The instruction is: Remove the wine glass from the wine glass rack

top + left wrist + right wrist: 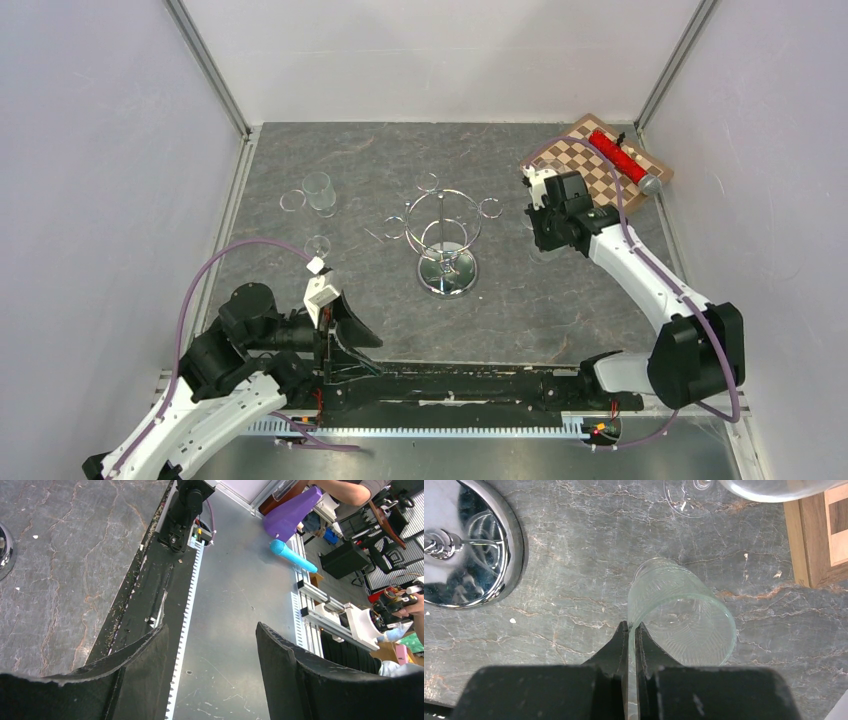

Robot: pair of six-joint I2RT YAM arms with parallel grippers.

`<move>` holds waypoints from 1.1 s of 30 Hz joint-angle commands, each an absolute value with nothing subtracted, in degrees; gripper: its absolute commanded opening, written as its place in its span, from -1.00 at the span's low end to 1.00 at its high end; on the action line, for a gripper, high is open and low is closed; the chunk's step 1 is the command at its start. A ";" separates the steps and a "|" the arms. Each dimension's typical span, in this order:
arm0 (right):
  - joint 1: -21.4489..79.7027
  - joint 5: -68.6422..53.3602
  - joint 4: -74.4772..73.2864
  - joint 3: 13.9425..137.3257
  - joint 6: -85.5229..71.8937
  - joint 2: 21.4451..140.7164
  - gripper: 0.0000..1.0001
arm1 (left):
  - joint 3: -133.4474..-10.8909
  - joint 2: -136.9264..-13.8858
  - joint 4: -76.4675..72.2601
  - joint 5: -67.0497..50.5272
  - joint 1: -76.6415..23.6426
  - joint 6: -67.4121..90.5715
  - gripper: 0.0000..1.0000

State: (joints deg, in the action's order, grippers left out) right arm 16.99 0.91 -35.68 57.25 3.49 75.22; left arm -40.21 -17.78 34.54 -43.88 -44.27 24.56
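Grey counter (330,140), wine glass rack (447,272) centred.
My right tool (630,625) pinches the fragile wine glass (684,630) at its nine-o'clock rim; left tool (212,626) released.

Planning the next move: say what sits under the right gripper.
A clear ribbed glass, its rim pinched by the shut right gripper. Its foot, if any, is hidden beneath it.

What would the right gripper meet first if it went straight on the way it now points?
The clear ribbed glass: the shut right gripper seems to pinch its wall at the fingertips. Beyond it lies the grey stone-patterned tabletop.
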 commanded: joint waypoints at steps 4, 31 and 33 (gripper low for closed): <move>16.53 0.80 -35.35 61.42 6.25 77.25 -1.00 | -40.17 -17.94 32.61 -44.52 -44.19 25.53 0.41; 16.00 1.75 -39.99 71.72 4.92 78.59 -0.16 | -40.20 -20.03 32.61 -44.91 -44.16 25.47 0.41; 16.00 1.29 -40.66 73.49 4.83 77.87 -0.09 | -40.22 -20.62 32.61 -44.82 -44.21 25.48 0.41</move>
State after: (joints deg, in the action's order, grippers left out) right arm 16.27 0.69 -39.51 68.49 5.30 80.25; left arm -40.10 -19.25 34.54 -43.90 -44.27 24.53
